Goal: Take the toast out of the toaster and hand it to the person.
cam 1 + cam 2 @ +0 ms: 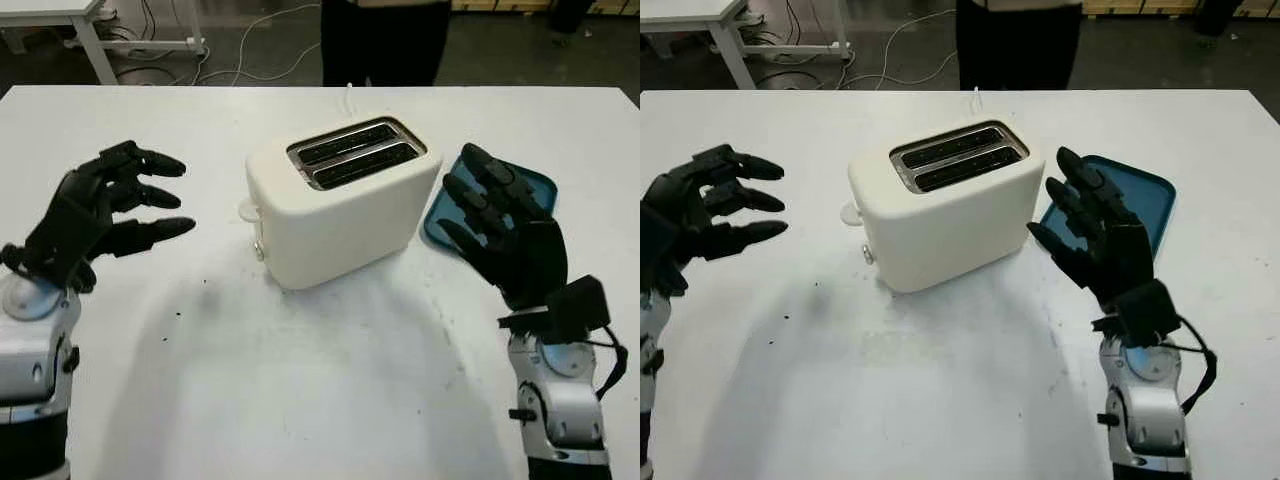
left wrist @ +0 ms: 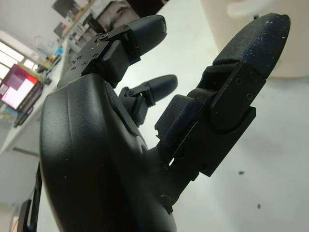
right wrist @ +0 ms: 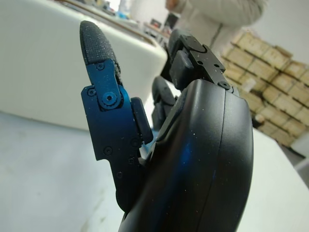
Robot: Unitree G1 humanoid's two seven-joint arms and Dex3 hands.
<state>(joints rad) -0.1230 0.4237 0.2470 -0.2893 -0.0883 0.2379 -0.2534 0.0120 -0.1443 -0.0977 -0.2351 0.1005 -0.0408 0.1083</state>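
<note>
A cream two-slot toaster [image 1: 340,205] stands mid-table, its slots [image 1: 355,155] dark; I cannot tell whether toast sits inside. My left hand [image 1: 150,205] hovers open to the toaster's left, a clear gap away, palm facing it. Just off the toaster's right side my right hand [image 1: 470,205] is held open, over the near edge of a blue tray. A person [image 1: 385,40] in dark clothes stands at the far edge of the table, directly behind the toaster. The toaster's cream wall [image 3: 43,63] looms close in the right wrist view.
A blue tray [image 1: 1145,200] lies right of the toaster, partly under my right hand. The toaster's lever knob [image 1: 248,211] sticks out on its left end. A white cord [image 1: 349,97] runs from the toaster toward the far edge. White table [image 1: 300,380] in front.
</note>
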